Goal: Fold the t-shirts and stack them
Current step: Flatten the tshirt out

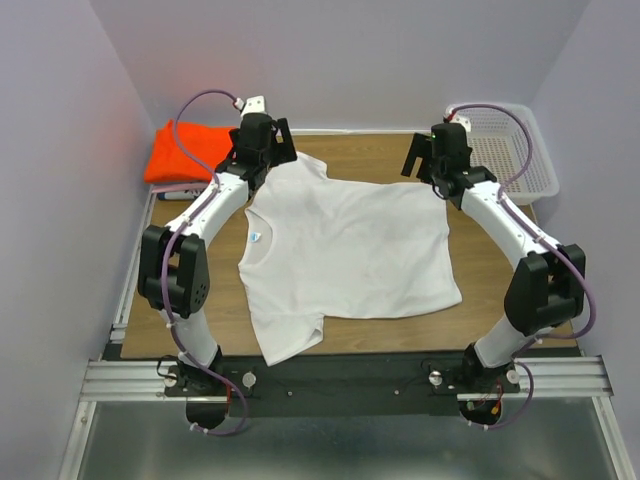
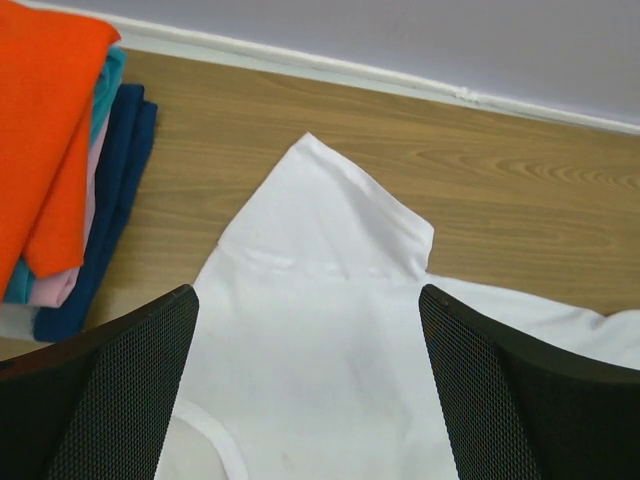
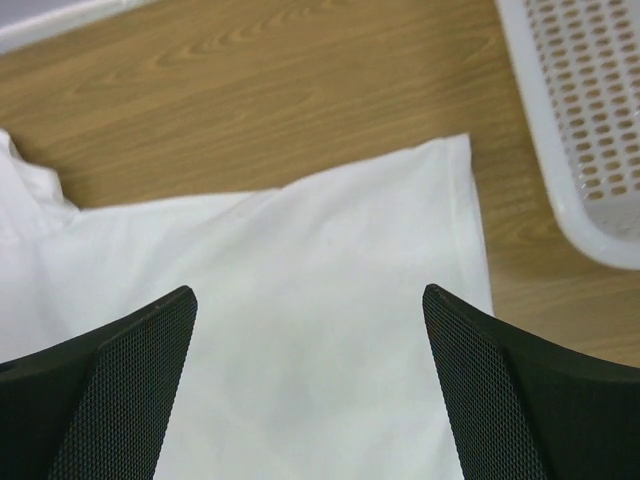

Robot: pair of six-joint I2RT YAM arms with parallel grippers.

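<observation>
The white t-shirt point(image 1: 350, 250) lay flat beneath both grippers. The left gripper point(image 2: 308, 300) hung over a sleeve, jaws apart (the folded orange t-shirt point(image 2: 45, 120) to its left); the right gripper point(image 3: 310, 300), jaws likewise apart, hung over a hem corner, the basket point(image 3: 590, 120) to its right.

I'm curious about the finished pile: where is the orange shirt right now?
From above, the orange shirt sits at the far left corner, topping a folded stack left of the left gripper.
</observation>
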